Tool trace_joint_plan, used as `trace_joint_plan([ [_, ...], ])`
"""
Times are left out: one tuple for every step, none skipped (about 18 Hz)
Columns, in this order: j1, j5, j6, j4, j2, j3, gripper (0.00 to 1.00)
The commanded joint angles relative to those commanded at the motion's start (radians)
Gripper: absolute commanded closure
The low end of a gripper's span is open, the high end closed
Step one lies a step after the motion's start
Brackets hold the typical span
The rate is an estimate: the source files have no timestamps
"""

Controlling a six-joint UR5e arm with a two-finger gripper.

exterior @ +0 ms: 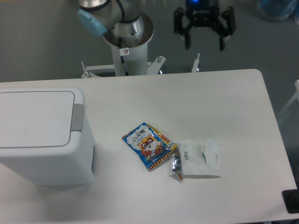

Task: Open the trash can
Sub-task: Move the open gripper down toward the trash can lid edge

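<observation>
Your pincer (204,45) hangs spread and empty beyond the worktop's (224,102) far edge, well apart from the trash can (44,135), which sits at the worktop's left end with its lid flat shut; nothing is done yet, so you must reach and press the grey push tab (77,117)

We are holding our black two-finger gripper (204,45) high above the far edge, fingers spread wide, grasping nothing.
</observation>
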Motion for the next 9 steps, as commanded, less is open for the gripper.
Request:
trace_joint_plan([
  [-0.009, -0.044, -0.061, 0.008, -0.011, 0.011, 0.0],
  [-0.017, -0.081, -0.127, 0.017, -0.02, 0.023, 0.0],
  [-0.031, -0.115, -0.19, 0.028, -0.032, 0.032, 0.0],
  [-0.044, -0.137, -0.247, 0.038, -0.044, 0.038, 0.0],
  [-0.064, -0.149, -0.301, 0.05, -0.057, 0.04, 0.0],
  [-0.095, -0.154, -0.365, 0.081, -0.074, 0.04, 0.0],
  [-0.113, -0.154, -0.395, 0.098, -0.086, 0.038, 0.0],
  [-0.13, -0.154, -0.421, 0.113, -0.098, 0.04, 0.0],
  [-0.143, -0.154, -0.444, 0.129, -0.112, 0.04, 0.0],
])
